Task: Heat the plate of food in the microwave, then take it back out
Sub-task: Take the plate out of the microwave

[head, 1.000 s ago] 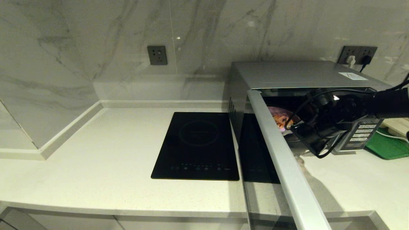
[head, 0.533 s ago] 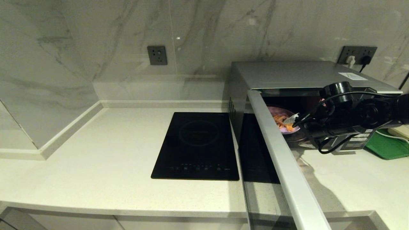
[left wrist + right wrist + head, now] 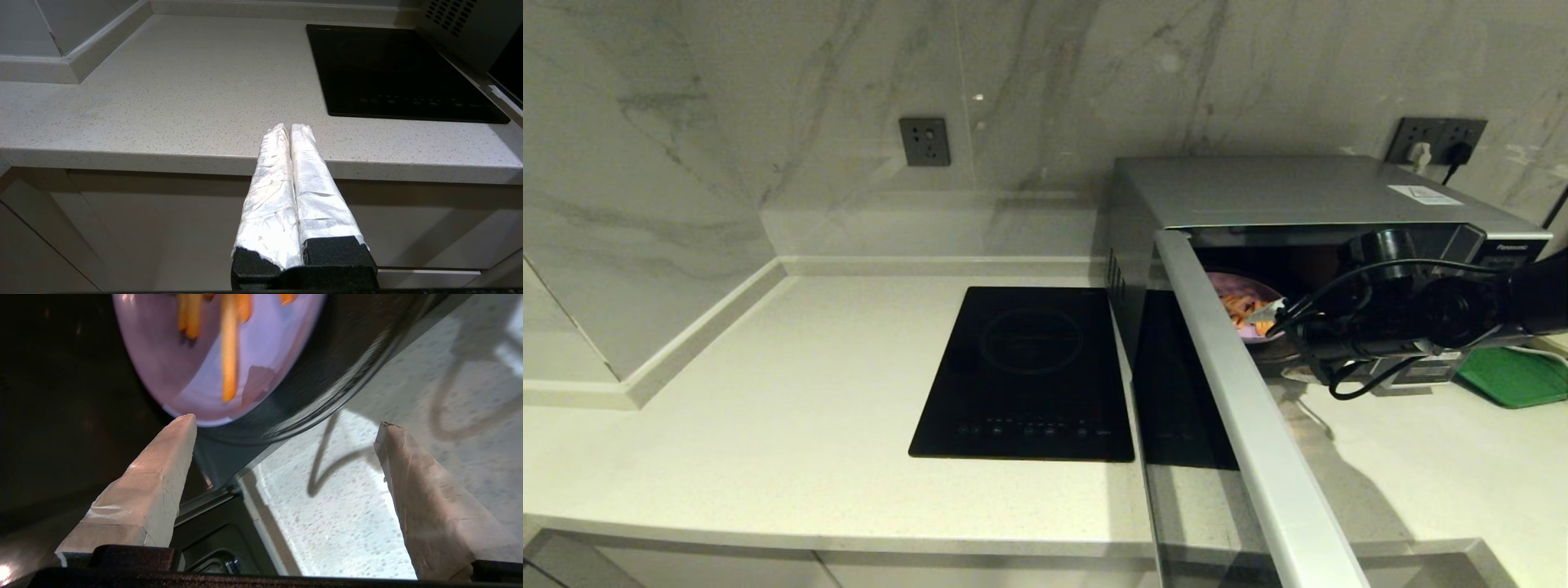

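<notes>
The silver microwave (image 3: pixel 1282 192) stands at the right with its door (image 3: pixel 1241 408) swung wide open toward me. Inside, the lilac plate of food (image 3: pixel 1232 296) rests on the dark turntable (image 3: pixel 327 392). The right wrist view shows the plate (image 3: pixel 196 375) and its orange fries (image 3: pixel 229 355) up close. My right gripper (image 3: pixel 1278 314) hovers at the cavity's mouth, open and holding nothing. One fingertip (image 3: pixel 184 424) is just short of the plate's rim; the other is over the counter. My left gripper (image 3: pixel 290 126) is shut and empty, parked higher than the counter's front edge.
A black induction hob (image 3: pixel 1029 367) lies on the pale counter left of the microwave. A green tray (image 3: pixel 1515 376) sits to the microwave's right. The open door juts out past the counter's front edge. Wall sockets (image 3: pixel 1437 139) with plugs are behind.
The right arm stayed at the cavity's mouth, its gripper turning a little. The plate stayed on the turntable. The left arm has not moved.
</notes>
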